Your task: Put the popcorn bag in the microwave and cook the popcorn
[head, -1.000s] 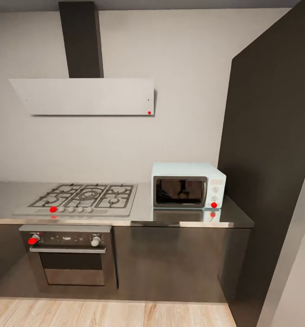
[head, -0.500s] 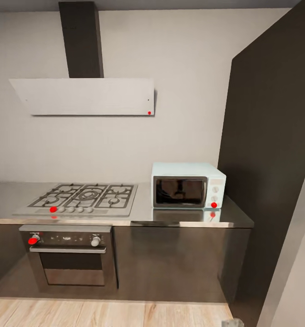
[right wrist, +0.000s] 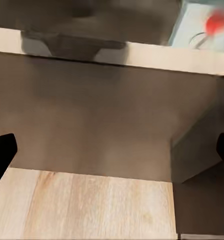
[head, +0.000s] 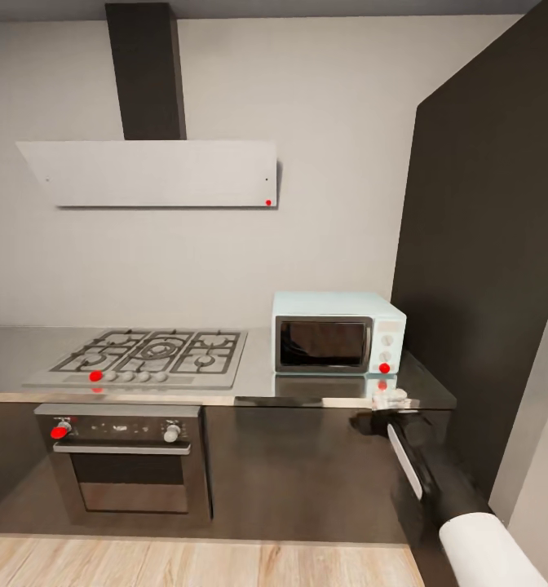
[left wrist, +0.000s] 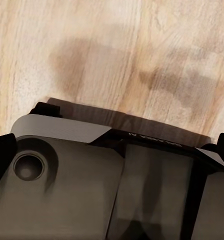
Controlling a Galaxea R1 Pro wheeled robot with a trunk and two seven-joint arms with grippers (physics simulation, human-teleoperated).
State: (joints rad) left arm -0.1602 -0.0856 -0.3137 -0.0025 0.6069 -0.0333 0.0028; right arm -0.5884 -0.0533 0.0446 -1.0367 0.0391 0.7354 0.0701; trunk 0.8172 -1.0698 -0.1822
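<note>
One long grey countertop (head: 258, 383) lies just beyond my fingers, the microwave (head: 338, 333) standing on it above them, door shut. Half a second ago my right gripper (head: 388, 399) was barely in sight; now it is raised to the counter's edge, fingers spread wide, empty.

Right arm (head: 437, 481) raised and reaching forward, right gripper (head: 388, 399) at its tip — fingers spread wide apart in the wrist view.
</note>
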